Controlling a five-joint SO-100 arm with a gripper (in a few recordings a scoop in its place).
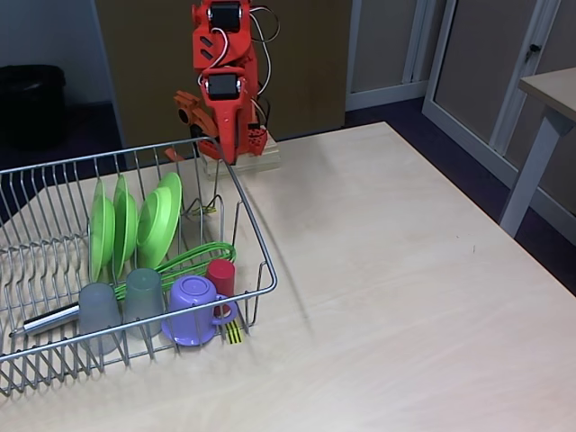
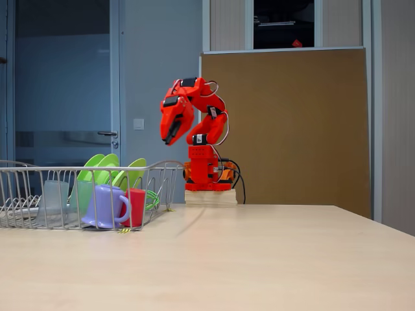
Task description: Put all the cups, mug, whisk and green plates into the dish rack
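Note:
The silver wire dish rack (image 1: 254,225) (image 2: 65,168) sits at the table's left. Three green plates (image 1: 124,225) (image 2: 97,165) stand upright in it. In front of them lies the whisk (image 1: 193,255), its metal handle reaching left. Two grey cups (image 1: 97,310) (image 2: 55,201), the purple mug (image 1: 192,306) (image 2: 104,206) and the red cup (image 1: 220,274) (image 2: 135,207) stand along the rack's near side. My orange-red arm is folded over its base behind the rack. The gripper (image 1: 232,155) (image 2: 170,137) points down, shut and holding nothing, above the rack's far corner.
The arm's base stands on a pale wooden block (image 1: 243,162) (image 2: 209,196). Bare light-wood tabletop (image 1: 405,270) stretches right of the rack. A yellow-black tag (image 1: 233,335) hangs at the rack's near corner. Another table's leg (image 1: 531,171) stands off to the right.

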